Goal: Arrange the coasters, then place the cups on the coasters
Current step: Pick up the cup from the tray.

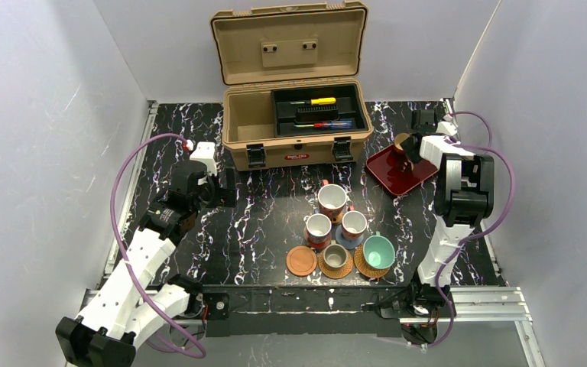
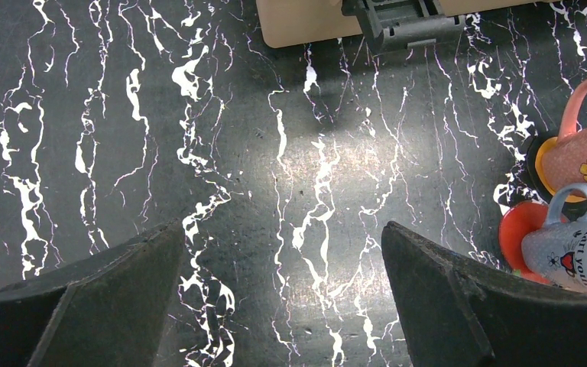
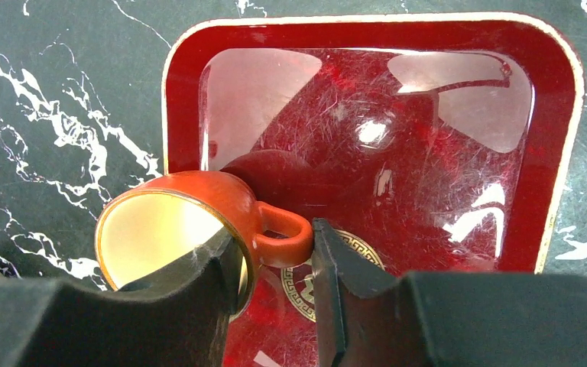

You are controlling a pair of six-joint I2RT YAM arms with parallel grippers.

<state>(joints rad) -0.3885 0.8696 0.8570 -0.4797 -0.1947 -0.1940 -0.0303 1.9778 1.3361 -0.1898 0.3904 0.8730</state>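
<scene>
The orange cup [image 3: 214,191] is sitting upright on the dark red tray [image 3: 554,153], close to the tray's left edge in the right wrist view, with its handle pointing toward the tray's middle. The right gripper [image 3: 275,246] is straddling the handle side of this cup. One finger is reaching over the rim into the mouth, and the other is touching the outside of the handle. The jaws are standing partly apart, and I cannot tell whether they are pinching the cup. Seen from above, the tray is lying at the far right of the table [image 1: 260,222], just right of the open tan toolbox [image 1: 294,126].

The other five cups are standing in a cluster at the near middle of the table. The teal cup [image 1: 379,251] and the grey-olive cup [image 1: 335,256] are each resting on a woven coaster. Just left of them the wooden coaster [image 1: 302,261] is lying bare. Behind them, the left mug [image 1: 318,227] is sitting on a pinkish-red coaster and the right mug [image 1: 354,224] on a blue-grey one. The pink mug [image 1: 332,199] is standing farthest back.

The left gripper [image 2: 283,229] is hovering over the table, left of the cluster, with its fingers spread wide and only the marbled surface between them.
</scene>
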